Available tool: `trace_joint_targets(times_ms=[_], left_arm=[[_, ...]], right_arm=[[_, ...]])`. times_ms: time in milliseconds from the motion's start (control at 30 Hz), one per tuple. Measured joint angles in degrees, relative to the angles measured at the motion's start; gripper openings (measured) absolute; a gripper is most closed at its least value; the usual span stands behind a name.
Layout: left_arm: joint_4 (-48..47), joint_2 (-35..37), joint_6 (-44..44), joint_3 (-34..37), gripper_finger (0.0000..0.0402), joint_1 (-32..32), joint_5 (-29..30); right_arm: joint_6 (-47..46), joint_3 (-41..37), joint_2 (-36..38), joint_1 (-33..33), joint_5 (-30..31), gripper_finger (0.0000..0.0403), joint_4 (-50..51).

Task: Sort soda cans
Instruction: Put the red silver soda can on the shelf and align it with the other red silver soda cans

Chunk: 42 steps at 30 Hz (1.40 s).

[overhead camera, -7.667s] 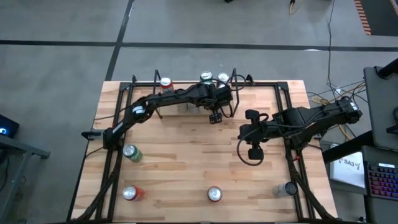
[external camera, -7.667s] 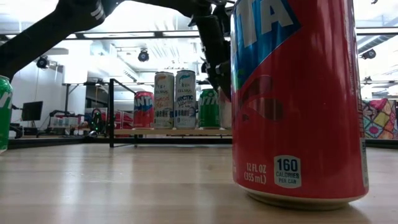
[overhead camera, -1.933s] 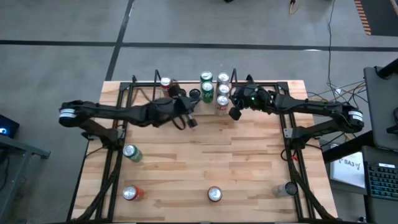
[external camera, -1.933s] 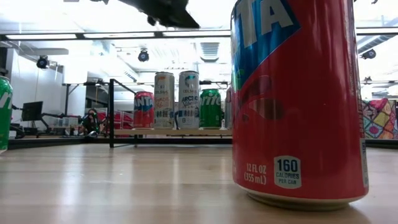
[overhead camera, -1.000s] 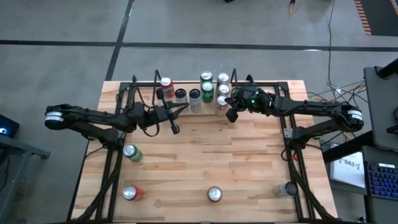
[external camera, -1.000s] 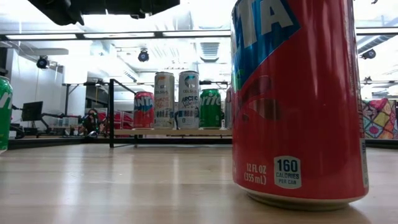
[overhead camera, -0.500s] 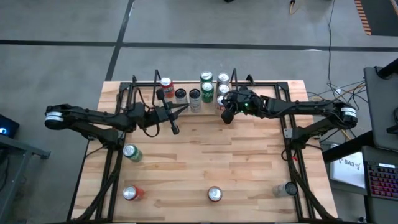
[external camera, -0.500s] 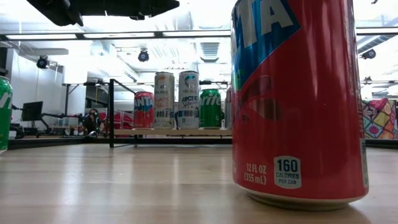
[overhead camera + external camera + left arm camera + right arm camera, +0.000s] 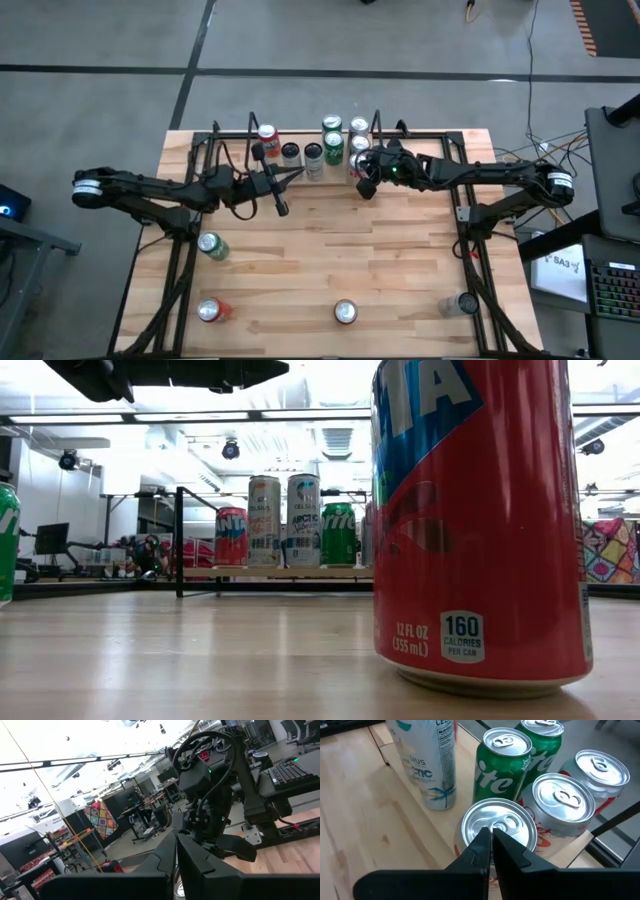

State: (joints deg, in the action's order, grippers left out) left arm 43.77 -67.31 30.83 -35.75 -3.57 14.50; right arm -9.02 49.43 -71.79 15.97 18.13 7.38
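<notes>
Partway sorted: soda cans [image 9: 333, 145] clustered upper centre; four stragglers [image 9: 209, 245] low in frame. Right gripper [image 9: 364, 186], fingers together, beside cluster; left gripper [image 9: 281, 207], likewise closed and empty, centre-left.

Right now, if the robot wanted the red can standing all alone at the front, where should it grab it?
Probably around the round middle of the red can, coming down from above or level from the open side. It stands upright with bare table all round it, so two fingers could close across its straight sides.
</notes>
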Motion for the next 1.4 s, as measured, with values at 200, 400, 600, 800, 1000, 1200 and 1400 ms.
trace_joint_targets(times_ms=[200, 400, 600, 800, 1000, 1200, 1400], left_arm=[[-0.05, 0.0, 0.0, 0.0, 0.0, 0.0, 0.0], [-0.11, 0.0, 0.0, 0.0, 0.0, 0.0, 0.02], [-0.16, 0.0, 0.0, 0.0, 0.0, 0.0, 0.02], [-0.16, 0.0, 0.0, 0.0, 0.0, 0.0, 0.02], [-0.11, 0.0, -0.04, 0.0, 0.0, 0.0, 0.0], [-0.09, 0.0, -0.05, 0.0, 0.0, 0.0, 0.0], [-0.09, 0.0, -0.07, 0.0, 0.0, 0.0, 0.0]], right_arm=[[-0.05, 0.0, 0.0, -0.02, 2.65, 0.0009, 0.25], [-0.44, 0.0, 0.34, -0.09, 2.91, 0.0009, 0.39], [-0.82, 0.0, 2.5, -0.88, 2.91, 0.0009, 0.13], [-1.88, 0.0, 3.8, -2.18, 2.49, 0.0009, -1.28], [-0.62, 0.0, 2.34, -2.08, 2.49, 0.0009, -3.89], [0.9, 0.0, 1.47, -1.92, 3.07, 0.0009, -4.65], [0.99, 0.0, 1.11, -1.95, 5.4, 0.0009, -1.02]])
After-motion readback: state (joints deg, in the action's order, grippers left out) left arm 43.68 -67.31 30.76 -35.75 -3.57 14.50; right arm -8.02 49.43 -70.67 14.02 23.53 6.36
